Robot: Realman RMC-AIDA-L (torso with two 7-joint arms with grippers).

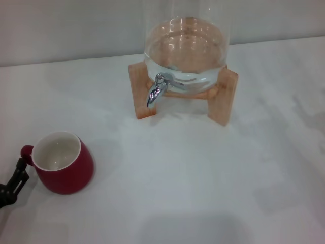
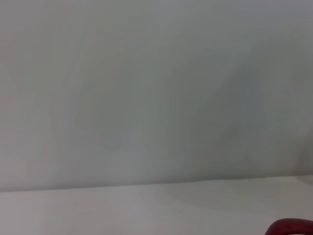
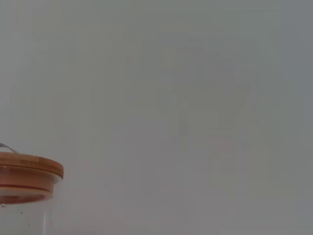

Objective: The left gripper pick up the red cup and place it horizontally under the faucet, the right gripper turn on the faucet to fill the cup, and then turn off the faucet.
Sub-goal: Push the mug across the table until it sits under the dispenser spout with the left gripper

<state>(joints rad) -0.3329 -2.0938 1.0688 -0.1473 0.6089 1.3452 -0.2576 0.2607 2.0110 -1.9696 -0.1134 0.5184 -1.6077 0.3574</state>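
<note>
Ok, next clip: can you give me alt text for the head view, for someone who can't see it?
A red cup stands upright on a white table at the near left, with the left gripper at its handle. Farther back, a chrome faucet juts from a clear glass dispenser on a wooden stand. The right gripper is out of view.

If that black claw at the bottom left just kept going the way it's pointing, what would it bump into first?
Most likely the red cup's small handle: the left gripper points up at it and already looks to be right against it.
</note>
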